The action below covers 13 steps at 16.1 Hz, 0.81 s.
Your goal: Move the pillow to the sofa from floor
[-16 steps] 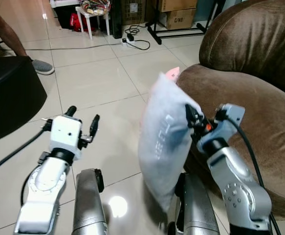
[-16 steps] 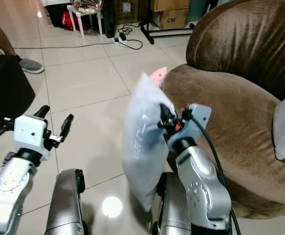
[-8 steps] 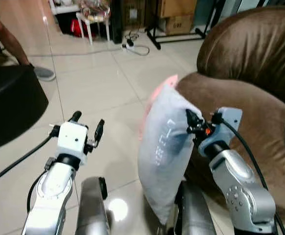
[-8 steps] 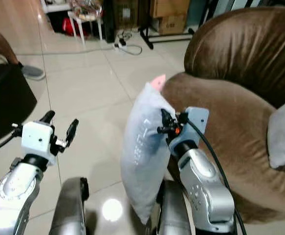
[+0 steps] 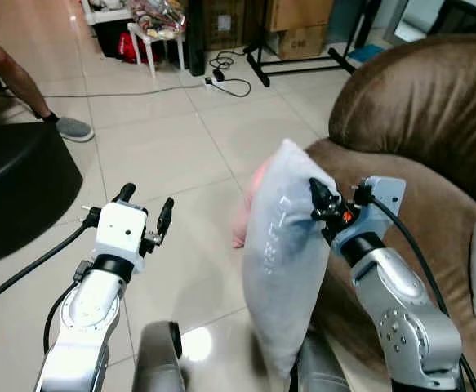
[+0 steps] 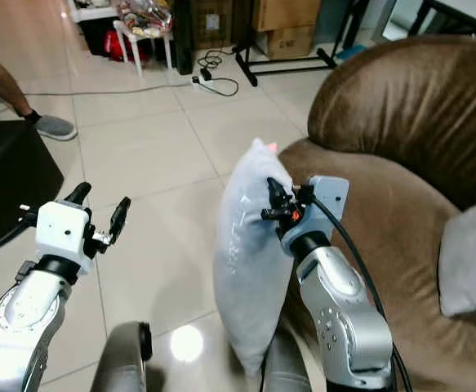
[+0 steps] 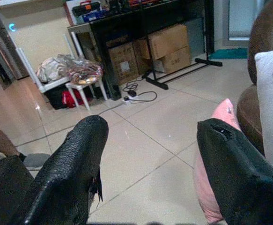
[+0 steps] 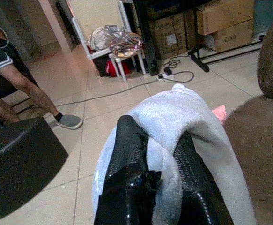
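1. Right claw (image 5: 318,198) clamped on the upper edge of the pale grey pillow (image 5: 280,253), fabric bunched between its two black fingers (image 8: 127,154).
2. Pillow held upright and off the floor (image 5: 164,139), hanging down in front of the robot, just left of the right arm.
3. Brown sofa (image 5: 417,114) immediately to the right of the pillow; seat edge close behind the hanging fabric, contact not possible to tell.
4. Second pillow, pink (image 5: 246,214), lying on the floor against the sofa's front, partly hidden behind the grey one.
5. Another pale cushion (image 6: 469,255) resting on the sofa seat at far right.
6. Left claw (image 5: 145,211) raised over bare tiles on the left, fingers (image 7: 73,164) spread apart, holding nothing.
7. Black round seat (image 5: 17,184) at near left, with a person's leg and grey shoe (image 5: 73,128) beyond it.
8. Far side: small white stool (image 5: 160,28) piled with clutter, cardboard boxes (image 5: 296,24), and a power strip with cable (image 5: 225,80) on the tiles.
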Motion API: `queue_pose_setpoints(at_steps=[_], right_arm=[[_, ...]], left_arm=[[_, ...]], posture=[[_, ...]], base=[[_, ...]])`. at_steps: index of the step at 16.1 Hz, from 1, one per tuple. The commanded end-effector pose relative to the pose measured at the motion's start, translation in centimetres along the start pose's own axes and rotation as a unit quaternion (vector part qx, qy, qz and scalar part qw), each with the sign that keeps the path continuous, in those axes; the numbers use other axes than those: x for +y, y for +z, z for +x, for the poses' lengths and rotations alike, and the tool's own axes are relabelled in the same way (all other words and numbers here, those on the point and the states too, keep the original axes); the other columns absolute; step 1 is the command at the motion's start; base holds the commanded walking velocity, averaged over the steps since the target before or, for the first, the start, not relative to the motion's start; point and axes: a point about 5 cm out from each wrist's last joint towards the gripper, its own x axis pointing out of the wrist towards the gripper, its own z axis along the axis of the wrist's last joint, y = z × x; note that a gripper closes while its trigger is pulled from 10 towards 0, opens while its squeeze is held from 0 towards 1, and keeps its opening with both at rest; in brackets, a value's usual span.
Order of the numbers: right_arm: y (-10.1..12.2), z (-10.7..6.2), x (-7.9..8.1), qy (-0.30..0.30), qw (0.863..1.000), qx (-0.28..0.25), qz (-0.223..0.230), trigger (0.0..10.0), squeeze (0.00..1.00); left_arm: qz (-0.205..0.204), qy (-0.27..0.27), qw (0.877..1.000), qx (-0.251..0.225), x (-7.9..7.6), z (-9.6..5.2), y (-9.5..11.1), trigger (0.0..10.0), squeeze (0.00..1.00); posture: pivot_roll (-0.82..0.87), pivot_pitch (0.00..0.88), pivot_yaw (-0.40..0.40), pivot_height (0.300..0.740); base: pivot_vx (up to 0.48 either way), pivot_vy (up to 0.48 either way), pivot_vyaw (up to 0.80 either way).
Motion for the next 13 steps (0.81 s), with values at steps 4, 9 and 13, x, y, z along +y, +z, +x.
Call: queue_pose_setpoints(at_steps=[4, 9, 13], right_arm=[[1.3, -0.1, -0.1, 0.000, 1.000, -0.031, -0.003, 10.0, 0.00], [-0.3, -0.4, -1.8, -0.036, 0.999, -0.007, -0.006, 10.0, 0.00], [-0.7, -0.4, -2.3, -0.051, 0.999, -0.001, 0.010, 10.0, 0.00]], left_arm=[[0.007, -0.010, 1.000, 0.003, -0.3, 0.2, -0.2, 10.0, 0.00], [0.016, -0.008, 1.000, 0.023, 0.5, 0.0, -1.6, 10.0, 0.00], [0.007, -0.011, 1.000, 0.012, 0.3, 0.2, -1.1, 10.0, 0.00]], posture=[[0.00, 0.000, -0.057, 0.700], [0.00, 0.000, -0.059, 0.740], [0.00, 0.000, -0.052, 0.740]], base=[[0.000, 0.000, 0.00], [0.000, 0.000, 0.00], [0.000, 0.000, 0.00]])
